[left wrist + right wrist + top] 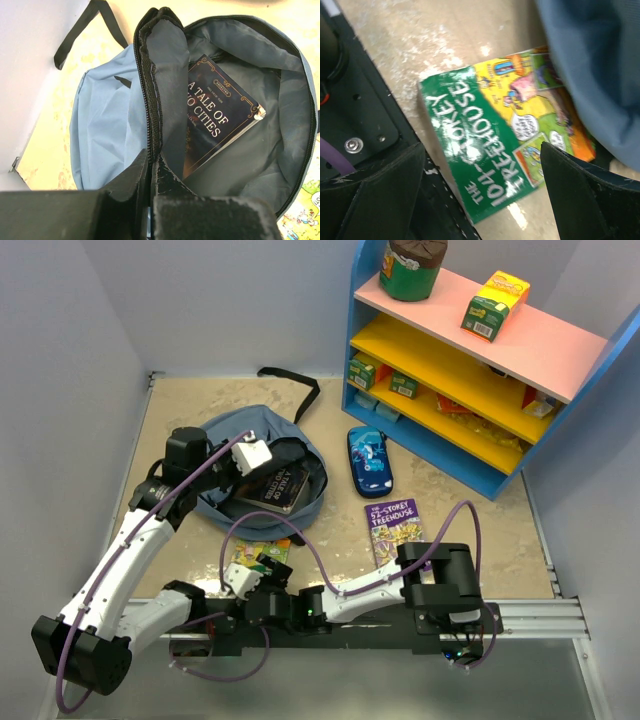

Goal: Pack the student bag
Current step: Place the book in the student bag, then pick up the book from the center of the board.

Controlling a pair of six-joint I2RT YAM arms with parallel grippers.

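Observation:
The slate-blue student bag (232, 430) lies open at the left of the table. My left gripper (250, 454) is shut on its zippered rim (148, 95) and holds the mouth up. Inside lies a dark book, A Tale of Two Cities (220, 112). A green and yellow Treehouse book (485, 130) lies flat on the table, its far end tucked under the bag (595, 60). My right gripper (482, 147) hovers low over that book, open, one finger on either side of it and nothing between the pads. In the top view this book (256, 558) sits just in front of the bag.
A dark-blue printed pencil case (370, 462) and a purple Treehouse book (393, 528) lie right of the bag. A blue shelf unit (470, 370) with boxes stands at the back right. The bag's black strap (295, 382) trails toward the back wall. The arms' base rail (520, 618) is close in front of my right gripper.

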